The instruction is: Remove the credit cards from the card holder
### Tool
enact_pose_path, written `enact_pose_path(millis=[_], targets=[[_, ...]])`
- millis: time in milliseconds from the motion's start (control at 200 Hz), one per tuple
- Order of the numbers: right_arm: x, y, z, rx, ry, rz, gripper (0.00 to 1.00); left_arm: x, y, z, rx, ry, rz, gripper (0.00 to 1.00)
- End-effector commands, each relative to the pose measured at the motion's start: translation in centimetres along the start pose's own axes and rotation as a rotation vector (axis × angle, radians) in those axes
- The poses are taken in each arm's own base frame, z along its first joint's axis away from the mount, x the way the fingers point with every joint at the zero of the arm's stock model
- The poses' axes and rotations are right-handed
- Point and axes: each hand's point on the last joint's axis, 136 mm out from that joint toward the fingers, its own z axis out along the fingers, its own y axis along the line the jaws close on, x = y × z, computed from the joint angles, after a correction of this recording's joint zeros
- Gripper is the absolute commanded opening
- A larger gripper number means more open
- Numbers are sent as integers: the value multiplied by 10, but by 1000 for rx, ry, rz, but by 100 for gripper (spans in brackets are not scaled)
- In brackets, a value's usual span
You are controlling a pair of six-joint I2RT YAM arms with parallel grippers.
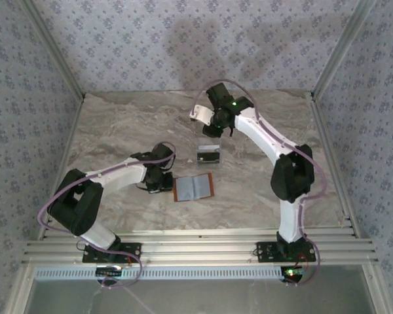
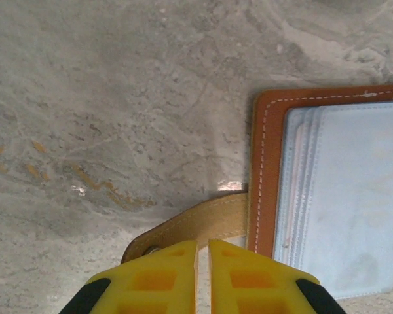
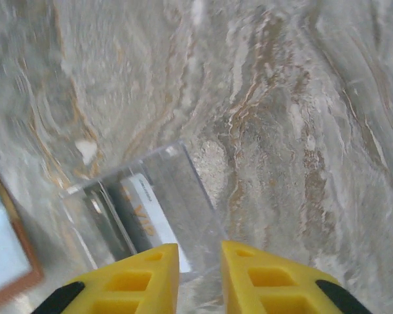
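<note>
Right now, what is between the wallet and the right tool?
A small clear box with a card inside sits on the table, between the open wallet and the right tool. The top view shows it.

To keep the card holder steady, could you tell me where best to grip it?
By the tan strap jutting from the left edge of the card holder, coming low from the left; the holder lies open and flat, with no raised lip.

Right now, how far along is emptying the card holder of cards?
Done: one card sits in a clear case near the open card holder. In hand: left gripper shut at the holder's strap; right gripper open over the case. Left: whether its sleeves still hold cards is unclear.
</note>
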Motion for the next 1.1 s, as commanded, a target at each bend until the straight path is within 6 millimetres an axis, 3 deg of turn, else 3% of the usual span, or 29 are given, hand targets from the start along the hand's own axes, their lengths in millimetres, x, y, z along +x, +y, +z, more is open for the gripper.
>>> enact_pose_path(millis=[0,230,430,565,770,929,1094], targets=[[-4,21,-6,-71,-90,430,22,0,-16,2,120,11,-21,13],[23,89,8,-347,-32,895,16,3,-14,15,169,52,-54,13],[36,153,32,-487,84,965,17,4,-11,19,183,65,-64,13],[46,180,54,-502,172,984,19,4,-11,19,197,63,-74,13],[45,202,79,-505,243,981,20,4,-10,18,205,64,-80,13],[56,208,95,-480,303,988,21,5,-7,19,202,65,-85,13],[74,206,100,-413,365,980,25,5,-5,19,201,67,-88,13]])
